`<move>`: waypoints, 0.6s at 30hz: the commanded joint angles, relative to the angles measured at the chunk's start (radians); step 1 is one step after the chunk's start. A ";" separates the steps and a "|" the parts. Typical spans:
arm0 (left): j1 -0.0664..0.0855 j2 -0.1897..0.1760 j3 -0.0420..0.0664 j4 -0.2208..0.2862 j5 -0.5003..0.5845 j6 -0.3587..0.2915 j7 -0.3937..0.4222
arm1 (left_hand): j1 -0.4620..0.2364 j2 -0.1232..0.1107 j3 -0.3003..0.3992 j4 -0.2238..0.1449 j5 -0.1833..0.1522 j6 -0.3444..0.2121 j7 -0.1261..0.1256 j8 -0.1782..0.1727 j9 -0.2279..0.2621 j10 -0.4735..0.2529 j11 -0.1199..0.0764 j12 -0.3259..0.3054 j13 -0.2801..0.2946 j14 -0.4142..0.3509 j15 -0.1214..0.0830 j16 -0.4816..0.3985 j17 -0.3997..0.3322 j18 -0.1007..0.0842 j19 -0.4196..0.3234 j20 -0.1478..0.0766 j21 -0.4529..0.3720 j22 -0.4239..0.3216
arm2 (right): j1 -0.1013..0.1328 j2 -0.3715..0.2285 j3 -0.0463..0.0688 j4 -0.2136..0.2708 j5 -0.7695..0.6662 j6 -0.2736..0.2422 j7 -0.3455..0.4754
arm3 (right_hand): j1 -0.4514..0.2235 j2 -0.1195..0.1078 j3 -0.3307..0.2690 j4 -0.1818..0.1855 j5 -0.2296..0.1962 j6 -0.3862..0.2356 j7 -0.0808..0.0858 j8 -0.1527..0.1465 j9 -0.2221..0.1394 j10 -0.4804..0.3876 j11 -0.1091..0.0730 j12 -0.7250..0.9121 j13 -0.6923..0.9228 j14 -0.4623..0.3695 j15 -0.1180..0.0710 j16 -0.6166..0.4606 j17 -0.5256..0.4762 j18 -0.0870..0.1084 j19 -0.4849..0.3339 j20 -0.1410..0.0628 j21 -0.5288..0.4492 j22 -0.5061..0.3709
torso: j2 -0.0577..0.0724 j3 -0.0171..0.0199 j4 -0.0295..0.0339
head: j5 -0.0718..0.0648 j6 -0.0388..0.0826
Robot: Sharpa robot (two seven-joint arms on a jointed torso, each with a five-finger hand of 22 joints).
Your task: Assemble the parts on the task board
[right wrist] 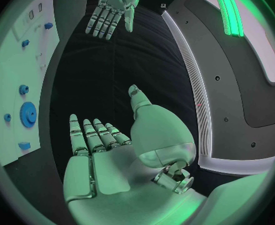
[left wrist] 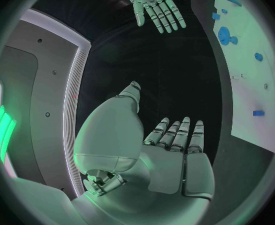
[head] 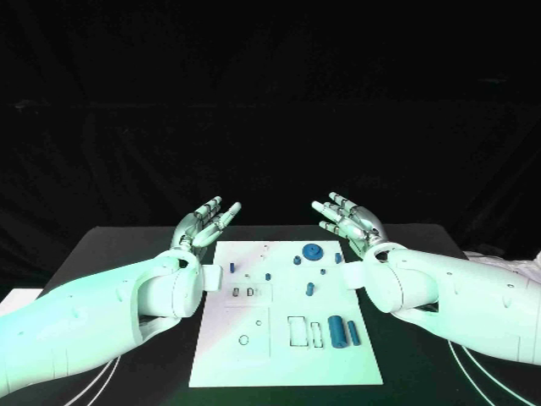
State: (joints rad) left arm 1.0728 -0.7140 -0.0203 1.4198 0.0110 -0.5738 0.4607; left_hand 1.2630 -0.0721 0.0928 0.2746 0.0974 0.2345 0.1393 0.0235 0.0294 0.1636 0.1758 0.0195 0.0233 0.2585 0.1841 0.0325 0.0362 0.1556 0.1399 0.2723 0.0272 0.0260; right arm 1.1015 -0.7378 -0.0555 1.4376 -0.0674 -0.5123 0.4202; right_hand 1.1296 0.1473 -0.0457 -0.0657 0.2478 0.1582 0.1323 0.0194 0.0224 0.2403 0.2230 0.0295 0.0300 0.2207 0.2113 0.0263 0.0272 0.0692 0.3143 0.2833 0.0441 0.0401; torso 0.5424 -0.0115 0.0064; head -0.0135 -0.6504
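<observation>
The white task board lies in the middle of the black table, with several small blue parts on it. A blue gear sits near its far edge, and a blue cylinder and a thinner blue pin lie near its right side. My left hand is raised above the board's far left corner, fingers spread, holding nothing. My right hand hovers above the far right corner, likewise spread and empty. The left wrist view shows the left hand, the right hand and the board. The right wrist view shows the right hand and the left hand.
Black table surface runs on both sides of the board. A crumpled white thing lies at the table's right edge. A black curtain closes off the back.
</observation>
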 commanded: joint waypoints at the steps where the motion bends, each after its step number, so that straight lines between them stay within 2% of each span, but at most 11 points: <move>1: 0.003 0.004 0.000 -0.006 -0.007 0.102 -0.016 | 0.046 0.015 -0.008 0.010 0.007 0.029 0.073 0.009 0.003 0.044 0.012 0.009 0.005 0.081 0.011 0.017 0.011 0.013 0.044 0.018 0.020 0.010 | 0.009 0.009 -0.007 -0.025 -0.096 0.236 -0.077 | 0.101 0.009 0.010 -0.047 0.014 0.159 0.134 0.024 0.016 0.271 0.030 0.042 0.021 0.265 0.023 0.048 0.021 0.058 0.252 0.007 0.063 0.029 | 0.000 0.0000 0.0003 | 0.000 0.000; 4: 0.003 0.004 0.000 -0.006 -0.007 0.102 -0.016 | 0.056 0.029 -0.017 0.006 0.006 0.078 0.085 0.017 0.008 0.115 0.028 0.019 0.012 0.228 0.021 0.051 0.028 0.005 0.127 0.021 0.052 0.025 | 0.016 0.015 -0.015 -0.043 -0.117 0.294 -0.097 | 0.140 0.006 0.023 -0.078 -0.003 0.286 0.134 0.044 0.027 0.461 0.022 0.072 0.031 0.461 0.010 0.085 0.033 0.075 0.379 0.008 0.100 0.041 | 0.000 0.0000 0.0003 | 0.000 0.000; 6: 0.003 0.004 0.000 -0.006 -0.007 0.102 -0.016 | 0.063 0.039 -0.024 0.001 0.005 0.137 0.097 0.026 0.014 0.200 0.049 0.031 0.018 0.359 0.028 0.080 0.041 -0.002 0.266 0.021 0.104 0.049 | 0.020 0.018 -0.019 -0.053 -0.127 0.326 -0.107 | 0.170 0.000 0.035 -0.104 -0.023 0.395 0.128 0.062 0.037 0.587 0.003 0.096 0.038 0.599 -0.011 0.114 0.041 0.096 0.439 0.005 0.123 0.046 | 0.000 0.0000 0.0003 | 0.000 0.000; 7: 0.003 0.004 0.000 -0.006 -0.007 0.102 -0.016 | 0.066 0.043 -0.028 0.000 0.005 0.159 0.101 0.029 0.015 0.233 0.055 0.035 0.020 0.406 0.031 0.088 0.044 -0.005 0.319 0.020 0.124 0.057 | 0.022 0.020 -0.020 -0.057 -0.132 0.338 -0.111 | 0.179 -0.004 0.039 -0.115 -0.031 0.426 0.123 0.064 0.037 0.604 -0.001 0.096 0.035 0.618 -0.017 0.114 0.038 0.103 0.453 0.006 0.127 0.045 | 0.000 0.0000 0.0003 | 0.000 0.000; 8: 0.003 0.004 0.000 -0.006 -0.007 0.102 -0.016 | 0.068 0.048 -0.030 -0.002 0.004 0.201 0.105 0.039 0.020 0.307 0.061 0.050 0.028 0.472 0.028 0.110 0.052 -0.004 0.419 0.016 0.164 0.074 | 0.023 0.021 -0.022 -0.060 -0.135 0.348 -0.115 | 0.190 -0.009 0.044 -0.128 -0.036 0.465 0.117 0.069 0.039 0.621 -0.007 0.097 0.034 0.641 -0.023 0.115 0.038 0.108 0.468 0.005 0.133 0.044 | 0.000 0.0000 0.0003 | 0.000 0.000; 9: 0.003 0.004 0.000 -0.006 -0.007 0.102 -0.016 | 0.073 0.055 -0.035 -0.007 0.004 0.297 0.114 0.060 0.031 0.471 0.063 0.087 0.044 0.569 0.015 0.146 0.065 0.012 0.550 0.017 0.224 0.098 | 0.024 0.022 -0.023 -0.063 -0.139 0.359 -0.118 | 0.202 -0.019 0.050 -0.146 -0.044 0.548 0.104 0.083 0.045 0.660 -0.020 0.105 0.035 0.687 -0.038 0.124 0.039 0.113 0.514 -0.004 0.153 0.049 | 0.000 0.0000 0.0003 | 0.000 0.000; 10: 0.003 0.004 0.000 -0.006 -0.007 0.102 -0.016 | 0.076 0.059 -0.038 -0.010 0.004 0.355 0.120 0.073 0.036 0.559 0.053 0.105 0.049 0.614 0.002 0.161 0.073 0.020 0.597 0.016 0.246 0.105 | 0.025 0.022 -0.023 -0.064 -0.140 0.363 -0.120 | 0.207 -0.022 0.053 -0.155 -0.048 0.593 0.099 0.089 0.047 0.680 -0.026 0.106 0.035 0.711 -0.046 0.126 0.040 0.114 0.540 -0.013 0.165 0.052 | 0.000 0.0000 0.0003 | 0.000 0.000; 12: 0.003 0.004 0.000 -0.006 -0.007 0.102 -0.016 | 0.080 0.063 -0.045 -0.015 0.004 0.431 0.118 0.089 0.042 0.634 0.044 0.119 0.051 0.668 -0.012 0.178 0.085 0.025 0.662 0.003 0.278 0.116 | 0.025 0.023 -0.024 -0.065 -0.141 0.366 -0.120 | 0.209 -0.025 0.057 -0.165 -0.050 0.639 0.094 0.092 0.048 0.702 -0.035 0.105 0.033 0.738 -0.054 0.127 0.040 0.117 0.564 -0.019 0.174 0.052 | 0.000 0.0000 0.0003 | 0.000 0.000; 13: 0.007 -0.020 0.000 0.003 0.001 0.123 0.000 | 0.081 0.066 -0.049 -0.018 0.004 0.461 0.116 0.094 0.043 0.649 0.039 0.120 0.048 0.689 -0.019 0.181 0.090 0.029 0.687 0.000 0.288 0.118 | 0.048 0.006 -0.019 -0.111 -0.519 0.196 -0.091 | 0.209 -0.026 0.061 -0.172 -0.050 0.667 0.092 0.093 0.048 0.715 -0.039 0.103 0.033 0.756 -0.059 0.126 0.040 0.117 0.579 -0.024 0.178 0.051 | 0.016 0.0021 0.0087 | -0.032 -0.002; 16: 0.012 -0.031 0.000 0.015 -0.004 0.122 -0.003 | 0.089 0.070 -0.058 -0.027 0.004 0.557 0.106 0.116 0.048 0.703 0.023 0.132 0.049 0.761 -0.041 0.201 0.116 0.030 0.759 -0.020 0.319 0.126 | 0.056 0.002 -0.016 -0.114 -0.590 0.172 -0.102 | 0.209 -0.029 0.072 -0.192 -0.046 0.718 0.082 0.093 0.048 0.759 -0.053 0.100 0.033 0.820 -0.079 0.135 0.046 0.117 0.633 -0.047 0.200 0.055 | 0.028 0.0016 0.0099 | -0.031 0.002; 18: 0.015 -0.039 0.000 0.025 -0.006 0.123 -0.007 | 0.093 0.072 -0.064 -0.033 0.004 0.576 0.100 0.122 0.047 0.735 0.013 0.140 0.051 0.800 -0.053 0.212 0.134 0.030 0.794 -0.031 0.333 0.130 | 0.060 0.001 -0.014 -0.118 -0.636 0.155 -0.110 | 0.205 -0.030 0.084 -0.208 -0.045 0.744 0.076 0.091 0.047 0.790 -0.062 0.094 0.033 0.865 -0.096 0.137 0.050 0.114 0.674 -0.065 0.218 0.058 | 0.035 0.0010 0.0129 | -0.033 0.003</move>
State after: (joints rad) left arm 1.0857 -0.7542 -0.0210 1.4328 0.0106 -0.4868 0.4446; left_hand 1.3525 -0.0054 0.0345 0.2405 0.0973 0.8014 0.2012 0.1431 0.0765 0.8877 0.1933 0.1574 0.0729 1.0457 0.1356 0.2409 0.1649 0.1722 0.9221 0.2447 0.3553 0.1544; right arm 1.1655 -0.7423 -0.0673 1.3163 -0.4641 -0.2953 0.3225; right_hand 1.3112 0.1235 0.0103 -0.2204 0.2126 0.7398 0.1888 0.0973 0.0647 0.8932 0.1917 0.1188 0.0604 0.9133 0.1592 0.1422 0.0666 0.1659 0.8467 0.2588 0.2075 0.0886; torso 0.5605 -0.0104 0.0134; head -0.0407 -0.6493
